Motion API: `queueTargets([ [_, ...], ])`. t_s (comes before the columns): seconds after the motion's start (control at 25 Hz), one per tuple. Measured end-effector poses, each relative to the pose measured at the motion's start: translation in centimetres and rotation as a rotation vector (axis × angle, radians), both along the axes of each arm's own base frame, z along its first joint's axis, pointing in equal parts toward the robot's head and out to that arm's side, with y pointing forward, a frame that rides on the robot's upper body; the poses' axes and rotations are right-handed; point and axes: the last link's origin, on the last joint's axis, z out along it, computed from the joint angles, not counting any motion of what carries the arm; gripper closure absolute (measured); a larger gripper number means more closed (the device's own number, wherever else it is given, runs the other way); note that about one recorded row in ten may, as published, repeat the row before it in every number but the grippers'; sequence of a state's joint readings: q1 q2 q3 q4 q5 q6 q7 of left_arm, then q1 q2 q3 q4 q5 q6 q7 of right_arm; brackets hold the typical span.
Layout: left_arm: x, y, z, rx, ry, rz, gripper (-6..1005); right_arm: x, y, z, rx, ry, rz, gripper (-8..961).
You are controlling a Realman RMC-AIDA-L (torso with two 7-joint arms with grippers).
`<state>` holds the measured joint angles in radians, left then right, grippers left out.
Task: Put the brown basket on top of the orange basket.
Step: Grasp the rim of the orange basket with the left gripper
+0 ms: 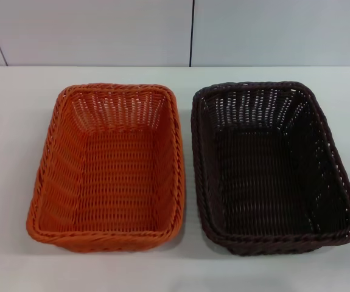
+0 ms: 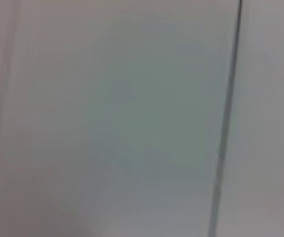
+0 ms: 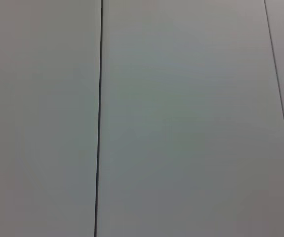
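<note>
White worktop (image 1: pixel 16 121) holds orange basket (image 1: pixel 108 167) left, brown basket (image 1: pixel 272 167) right, unstacked; neither end effector visible, lifting awaits.

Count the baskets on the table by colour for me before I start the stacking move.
Orange basket: 1, on the robot's left side of the table.
Brown basket: 1, on the right, beside the orange one, not yet stacked.
Total: 2 baskets, both empty. No gripper shows in any view.
</note>
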<state>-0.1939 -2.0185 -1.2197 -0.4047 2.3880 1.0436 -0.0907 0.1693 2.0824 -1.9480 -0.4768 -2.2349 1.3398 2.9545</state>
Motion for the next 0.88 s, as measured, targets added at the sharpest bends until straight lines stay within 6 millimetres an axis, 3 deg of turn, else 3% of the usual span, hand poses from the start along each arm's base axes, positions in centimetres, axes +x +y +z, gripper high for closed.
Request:
queueTargets([
  [0.08, 0.6, 1.3, 0.1, -0.075, 0.001, -0.011, 200, -0.1, 0.1, 0.0, 0.001, 0.001, 0.004, 257],
  [0.16, 2.4, 3.2, 0.6, -0.192, 0.023, -0.041, 201, -0.2, 0.2, 0.0, 0.002, 0.002, 0.008, 256],
  [0.24, 2.9, 3.7, 0.7, -0.226, 0.027, -0.038, 201, -0.2, 0.2, 0.0, 0.001, 0.002, 0.008, 255],
  [0.32, 4.3, 4.6, 1.4, -0.276, 0.033, -0.029, 200, -0.2, 0.2, 0.0, 0.001, 0.002, 0.008, 256],
  [0.36, 5.9, 5.5, 2.4, -0.32, 0.045, -0.003, 200, -0.2, 0.2, 0.0, 0.001, 0.002, 0.008, 256],
  [0.4, 5.9, 5.5, 2.4, -0.32, 0.045, -0.003, 200, -0.2, 0.2, 0.0, 0.001, 0.002, 0.008, 257],
  [0.44, 7.7, 6.0, 3.4, -0.355, 0.062, 0.023, 200, -0.2, 0.3, 0.0, -0.003, 0.003, 0.008, 257],
  [0.52, 8.5, 6.2, 3.8, -0.378, 0.074, 0.04, 200, -0.3, 0.5, 0.0, -0.006, 0.005, 0.008, 257],
  [0.56, 10.6, 6.6, 4.6, -0.437, 0.106, 0.079, 201, -0.2, 0.7, -0.1, -0.013, 0.008, 0.004, 257],
  [0.6, 10.6, 6.6, 4.6, -0.437, 0.106, 0.079, 201, -0.2, 0.7, -0.1, -0.013, 0.008, 0.004, 256],
  [0.64, 12.5, 6.7, 4.7, -0.508, 0.137, 0.121, 201, -0.2, 0.7, -0.1, -0.015, 0.008, 0.001, 256],
  [0.88, 15.9, 6.3, 4.0, -0.691, 0.2, 0.207, 201, 0.0, 1.1, -0.3, -0.027, 0.023, -0.014, 255],
])
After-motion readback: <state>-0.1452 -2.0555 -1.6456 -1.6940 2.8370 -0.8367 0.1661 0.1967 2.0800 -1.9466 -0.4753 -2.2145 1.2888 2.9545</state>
